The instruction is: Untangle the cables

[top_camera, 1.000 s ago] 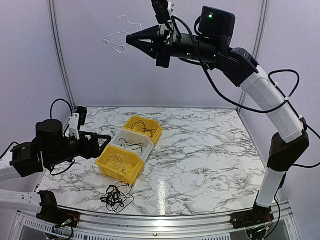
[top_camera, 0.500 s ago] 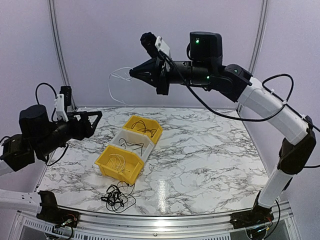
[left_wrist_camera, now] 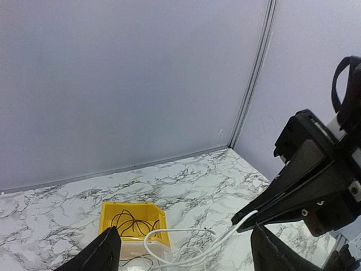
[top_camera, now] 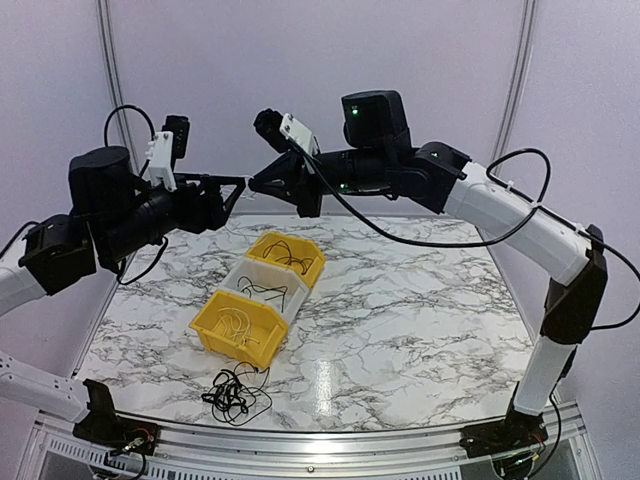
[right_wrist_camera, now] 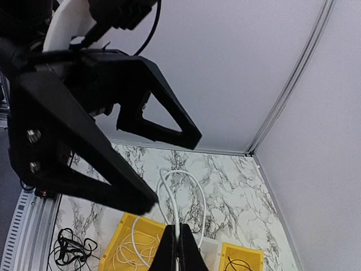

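Over part-filled bins (top_camera: 226,344), a white cable (left_wrist_camera: 243,220) is pinched by the right gripper (top_camera: 252,187), the left gripper (top_camera: 235,198) is spread wide, and a near tangle (top_camera: 233,392) is left unsorted.

Bright, even light, faint shadows, a white glare streak on the glossy marble table (top_camera: 400,300), sharp focus, slightly bowed edges

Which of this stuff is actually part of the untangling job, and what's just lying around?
Job: white cable in the right gripper; black tangle; bins holding cables.
Just there: marble table; arms' own thick wiring.
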`<state>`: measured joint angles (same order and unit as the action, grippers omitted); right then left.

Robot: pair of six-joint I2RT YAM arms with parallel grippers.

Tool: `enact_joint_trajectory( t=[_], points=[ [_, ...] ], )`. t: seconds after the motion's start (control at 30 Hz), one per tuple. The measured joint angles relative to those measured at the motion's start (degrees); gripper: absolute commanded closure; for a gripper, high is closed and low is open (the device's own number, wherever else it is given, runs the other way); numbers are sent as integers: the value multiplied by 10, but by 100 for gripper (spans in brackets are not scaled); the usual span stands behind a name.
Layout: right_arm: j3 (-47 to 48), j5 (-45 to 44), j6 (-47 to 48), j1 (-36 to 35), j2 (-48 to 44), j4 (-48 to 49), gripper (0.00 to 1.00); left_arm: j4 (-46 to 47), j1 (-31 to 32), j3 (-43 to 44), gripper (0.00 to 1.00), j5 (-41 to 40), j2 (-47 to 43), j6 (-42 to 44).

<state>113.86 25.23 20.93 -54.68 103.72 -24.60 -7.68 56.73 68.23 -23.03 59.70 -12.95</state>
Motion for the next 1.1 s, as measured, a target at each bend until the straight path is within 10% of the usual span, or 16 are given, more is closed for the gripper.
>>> enact_joint_trajectory(
  t=[1.1],
  points=[
    [60,83,-10,2,0,-19,100,87,-137,-74,17,-2,72,-77]
  ],
)
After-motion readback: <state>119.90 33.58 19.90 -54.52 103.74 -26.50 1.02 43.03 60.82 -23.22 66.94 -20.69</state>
